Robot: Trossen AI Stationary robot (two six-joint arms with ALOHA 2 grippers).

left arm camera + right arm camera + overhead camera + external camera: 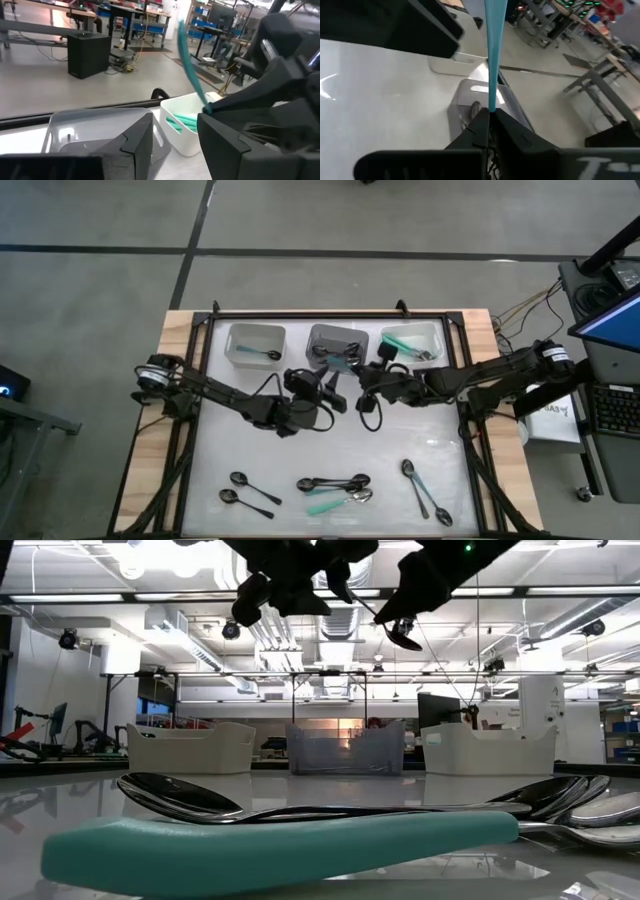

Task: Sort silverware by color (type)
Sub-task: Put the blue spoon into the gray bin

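My right gripper (490,117) is shut on a teal-handled spoon (494,55), held in the air over the grey middle bin (335,340). My left gripper (175,135) hovers just left of it (335,396), open with nothing between its fingers. The left white bin (255,342) holds one spoon. The right white bin (412,340) holds teal-handled spoons (180,121). More silverware lies flat near the table's front edge: black spoons (245,488), a mixed cluster (335,483), a teal-handled one (332,503) and two more (425,492). My right gripper pinches the teal handle near one end (206,104) between its two shut fingers. It comes in roughly level from the table's right. The handle juts out beyond the fingertips (492,75), clear of the table and bins. The spoon's bowl end shows below the fingers.
The three bins stand in a row along the far edge. The two arms meet close together at mid-table, just in front of the grey bin. In the low view a teal handle (280,845) and a black spoon (190,796) lie right before the camera.
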